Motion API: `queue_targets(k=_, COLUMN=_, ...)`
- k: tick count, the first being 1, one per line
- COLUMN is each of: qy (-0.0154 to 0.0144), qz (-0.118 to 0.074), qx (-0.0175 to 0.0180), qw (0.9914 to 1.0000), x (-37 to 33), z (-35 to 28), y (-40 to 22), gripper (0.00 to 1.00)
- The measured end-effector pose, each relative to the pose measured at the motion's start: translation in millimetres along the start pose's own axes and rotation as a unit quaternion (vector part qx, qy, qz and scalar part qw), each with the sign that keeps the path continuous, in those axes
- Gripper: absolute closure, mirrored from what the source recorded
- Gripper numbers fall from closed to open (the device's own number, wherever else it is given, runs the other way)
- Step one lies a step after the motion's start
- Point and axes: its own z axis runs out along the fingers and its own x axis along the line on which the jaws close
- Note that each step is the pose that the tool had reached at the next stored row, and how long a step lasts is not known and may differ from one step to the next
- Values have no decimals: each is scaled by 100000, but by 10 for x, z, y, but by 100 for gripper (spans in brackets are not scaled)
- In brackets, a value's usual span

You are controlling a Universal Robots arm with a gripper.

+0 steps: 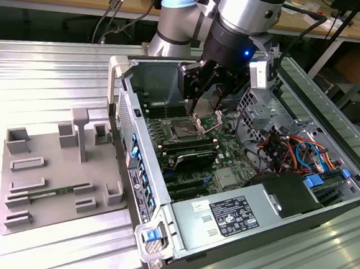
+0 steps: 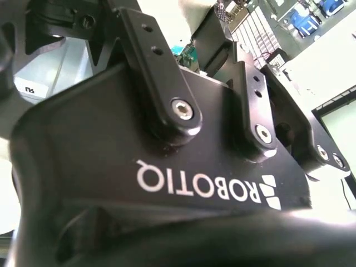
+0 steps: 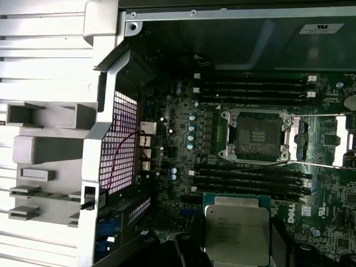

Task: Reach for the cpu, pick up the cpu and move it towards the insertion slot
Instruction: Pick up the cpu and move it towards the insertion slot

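Observation:
In the first wrist view the cpu (image 3: 236,232), a small square chip with a silver top, sits between two dark fingers (image 3: 186,250) of my gripper (image 3: 233,247), which is shut on it. The cpu hangs over the black memory slots, a short way from the insertion slot (image 3: 257,135). That slot is a dark square socket framed in silver, and its wire-and-plate bracket (image 3: 320,142) is swung open beside it. In the exterior view my gripper (image 1: 207,108) hovers inside the open computer case, just above and to the right of the insertion slot (image 1: 183,130).
The case wall (image 1: 122,114) rises on the exterior view's left of the motherboard. A grey fixture plate (image 1: 52,168) with a green memory stick (image 1: 47,194) lies outside it. Long memory slots (image 3: 250,175), a finned heatsink (image 1: 226,177), coloured cables (image 1: 291,149) and a power supply (image 1: 223,216) surround the socket.

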Motion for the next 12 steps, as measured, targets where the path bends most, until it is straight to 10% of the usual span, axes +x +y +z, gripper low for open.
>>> queue_targets(k=12, qy=-1, qz=2, qx=-3, qw=100000, x=-86, z=19, y=-7, gripper=45)
